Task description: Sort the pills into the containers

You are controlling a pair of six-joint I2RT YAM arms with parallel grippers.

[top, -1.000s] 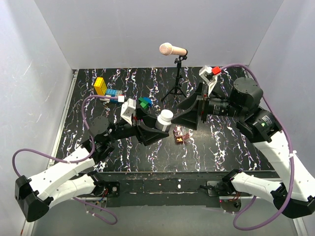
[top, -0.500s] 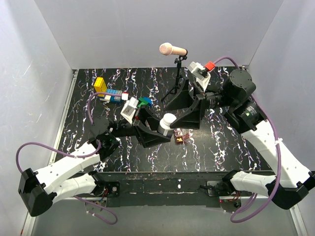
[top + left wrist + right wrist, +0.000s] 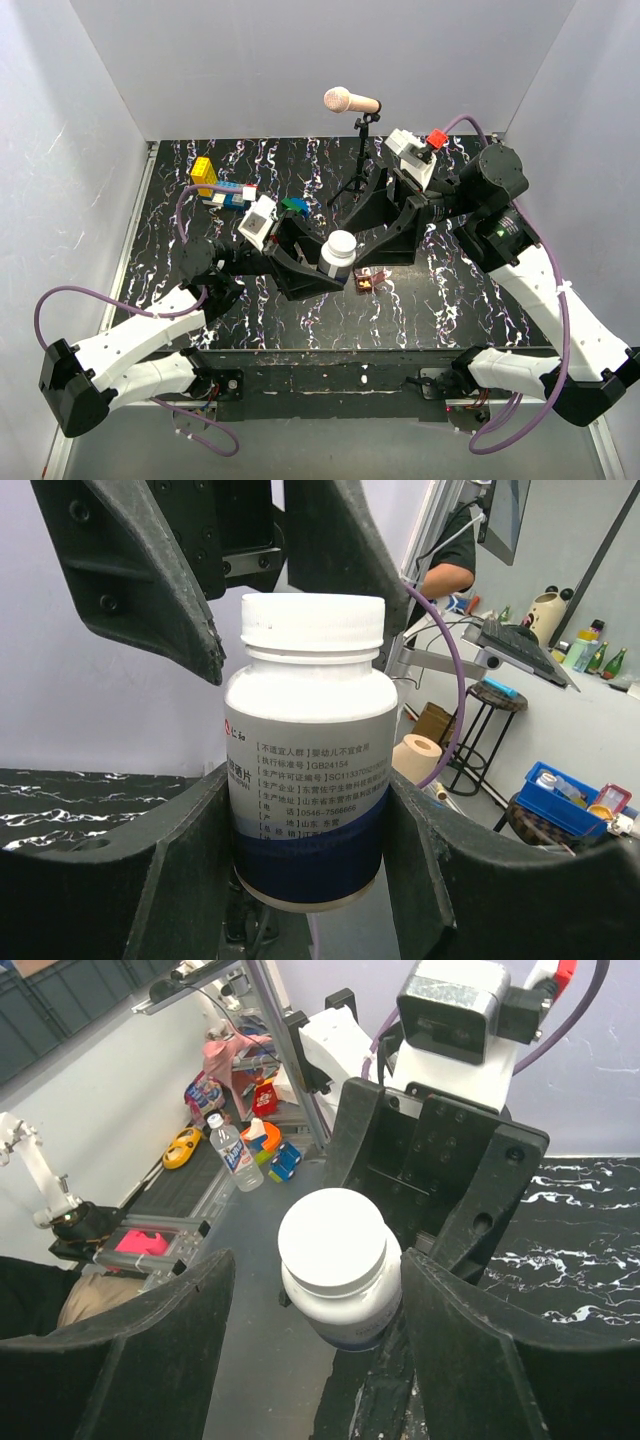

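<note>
Top external view: the white bottle (image 3: 338, 250) is a smooth plastic cylinder with a ribbed round screw cap. It is held off the black, white-veined marbled table (image 3: 470, 300) near its centre. The left gripper (image 3: 318, 264) has its matte black wedge-shaped fingers clamped on the bottle's sides.

Left wrist view: the paper label is printed, with a dark blue band at the base.

The right gripper (image 3: 376, 224) reaches in from 2 o'clock. Its jaws are apart, flanking the cap without touching it (right wrist view).

The pill box (image 3: 367, 279) is small, reddish-brown and rectangular. It lies on the table at 4 o'clock of the bottle, just beside it.

Surroundings:
- A foam-headed microphone (image 3: 351, 101) on a thin tripod (image 3: 356, 185) stands at 12 o'clock.
- Studded toy blocks (image 3: 215, 182) sit at 10 o'clock.
- A green-and-blue block (image 3: 293, 208) lies just behind the left gripper.
</note>
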